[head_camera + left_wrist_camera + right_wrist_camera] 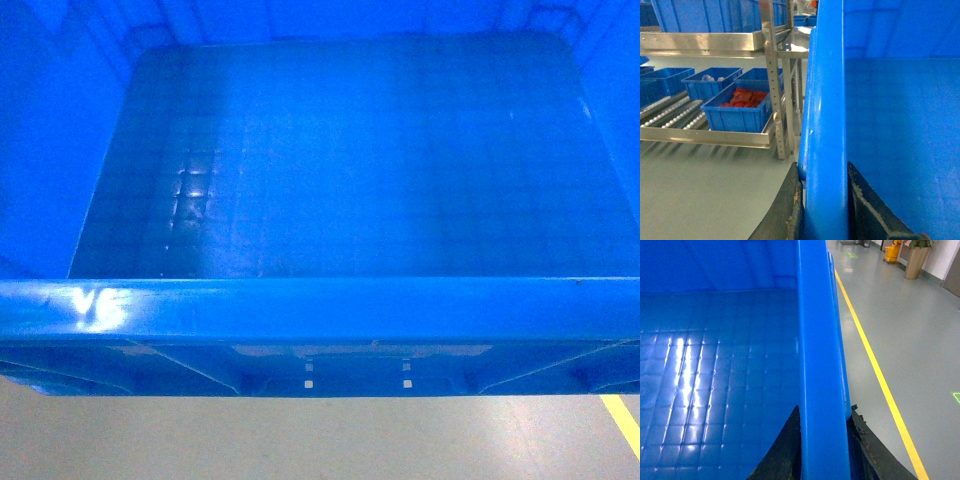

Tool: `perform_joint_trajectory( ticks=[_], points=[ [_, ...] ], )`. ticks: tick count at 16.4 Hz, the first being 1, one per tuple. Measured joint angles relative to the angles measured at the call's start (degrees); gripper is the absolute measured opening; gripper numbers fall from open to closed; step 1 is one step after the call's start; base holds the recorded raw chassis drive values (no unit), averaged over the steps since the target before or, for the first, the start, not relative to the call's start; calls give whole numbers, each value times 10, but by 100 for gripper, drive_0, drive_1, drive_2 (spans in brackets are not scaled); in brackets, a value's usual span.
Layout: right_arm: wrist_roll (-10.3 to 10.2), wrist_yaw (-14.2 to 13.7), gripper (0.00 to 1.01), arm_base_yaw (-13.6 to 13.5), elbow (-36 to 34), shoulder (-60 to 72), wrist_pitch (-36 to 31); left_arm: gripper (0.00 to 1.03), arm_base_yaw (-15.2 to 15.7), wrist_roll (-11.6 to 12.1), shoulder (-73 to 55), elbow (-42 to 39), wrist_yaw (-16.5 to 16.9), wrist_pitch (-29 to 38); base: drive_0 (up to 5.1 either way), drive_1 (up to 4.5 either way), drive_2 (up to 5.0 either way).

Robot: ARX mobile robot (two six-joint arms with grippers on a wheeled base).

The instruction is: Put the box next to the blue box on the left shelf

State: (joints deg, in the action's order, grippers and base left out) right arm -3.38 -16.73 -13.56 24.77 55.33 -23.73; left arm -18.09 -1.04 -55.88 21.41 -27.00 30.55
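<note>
The box (pixel 330 310), a large bright-blue empty crate with a grid-patterned floor, fills the head view and hangs above the grey floor. My left gripper (pixel 824 172) is shut on the box's left rim (pixel 826 100), one black finger on each side of it. My right gripper (pixel 825 409) is shut on the right rim (pixel 817 340) in the same way. The left shelf (pixel 670 114), a roller rack with rows of white wheels, shows to the left in the left wrist view. On it stands a blue box (pixel 740 114) with red contents, with more blue boxes (pixel 710 82) behind.
An upper metal shelf (pixel 700 42) carries more blue crates. A perforated steel post (pixel 772 75) stands at the rack's corner, close to the box. A yellow floor line (pixel 875 365) runs along the right side. A potted plant (pixel 916 260) stands far off.
</note>
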Motion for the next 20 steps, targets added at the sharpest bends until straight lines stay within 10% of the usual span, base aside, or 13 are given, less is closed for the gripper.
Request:
perform_joint_trajectory(
  ticks=[20],
  points=[
    [0,0,17,0,0,0,0,15,0,0,0,0,0,0,4,424,-416]
  ],
)
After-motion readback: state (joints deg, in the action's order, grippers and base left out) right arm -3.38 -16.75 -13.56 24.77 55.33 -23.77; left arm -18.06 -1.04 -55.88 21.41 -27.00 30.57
